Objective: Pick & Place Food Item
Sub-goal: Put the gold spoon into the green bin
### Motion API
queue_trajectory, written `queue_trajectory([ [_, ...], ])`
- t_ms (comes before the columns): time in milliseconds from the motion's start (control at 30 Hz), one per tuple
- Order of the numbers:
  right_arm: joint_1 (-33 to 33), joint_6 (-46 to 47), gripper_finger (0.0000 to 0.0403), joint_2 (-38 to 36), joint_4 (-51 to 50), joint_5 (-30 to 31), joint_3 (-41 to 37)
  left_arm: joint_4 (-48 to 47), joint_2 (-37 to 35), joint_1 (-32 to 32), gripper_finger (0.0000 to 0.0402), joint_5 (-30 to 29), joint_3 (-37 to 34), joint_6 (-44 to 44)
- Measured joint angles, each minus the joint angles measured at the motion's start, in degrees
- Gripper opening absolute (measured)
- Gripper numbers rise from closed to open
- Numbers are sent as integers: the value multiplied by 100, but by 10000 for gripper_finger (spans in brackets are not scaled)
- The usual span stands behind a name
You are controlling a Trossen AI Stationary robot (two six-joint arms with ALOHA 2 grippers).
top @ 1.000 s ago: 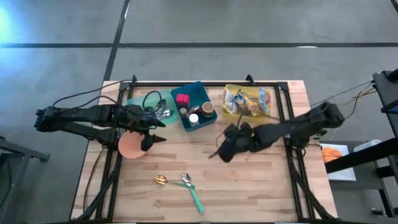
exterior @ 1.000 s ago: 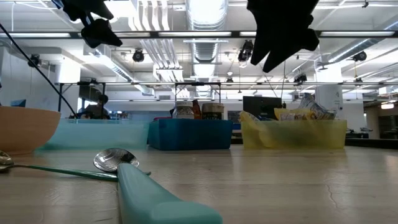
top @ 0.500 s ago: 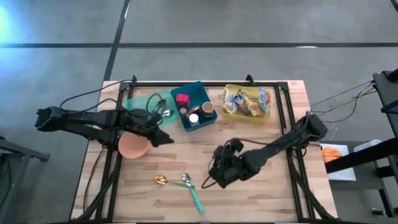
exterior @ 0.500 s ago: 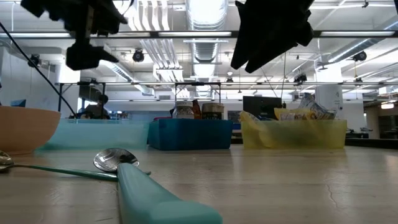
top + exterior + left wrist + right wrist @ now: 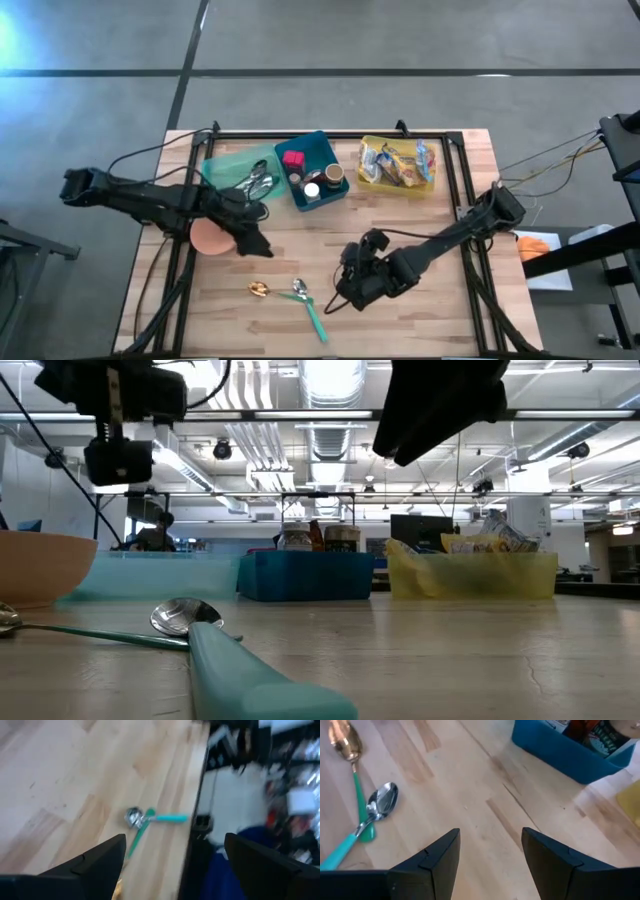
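Observation:
Food items lie in two bins at the far side: snack packets in the yellow bin [image 5: 398, 165], and jars with a red piece in the blue bin [image 5: 315, 172]. My left gripper [image 5: 255, 245] hangs open just right of the orange bowl [image 5: 210, 236]; nothing is between its fingers [image 5: 175, 840]. My right gripper [image 5: 345, 290] hangs open over the table's middle, near the spoons, with bare wood below it [image 5: 490, 832]. A gold spoon [image 5: 258, 290] and a silver spoon with a teal handle [image 5: 305, 300] lie flat on the table.
A green bin [image 5: 235, 172] with metal cutlery stands at the far left, beside the blue bin. Black frame rails [image 5: 470, 250] run along the table's left and right sides. Open wood lies between the bins and the spoons.
My right gripper has swung from beside the yellow bin toward the near edge and left, sinking a little, and now hangs near the spoons. My left gripper has come down beside the bowl and rolled about its own axis. Both stay open.

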Motion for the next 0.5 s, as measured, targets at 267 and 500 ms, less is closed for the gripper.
queue_trajectory([
  [267, 8, -66, 212, 11, 0, -7, -20, -1522, 734, -1197, 342, -1001, 754, 1471],
  [500, 11, -70, 212, 13, 24, -6, -37, -1905, 1805, -1819, 342, -1161, 1191, 1624],
])
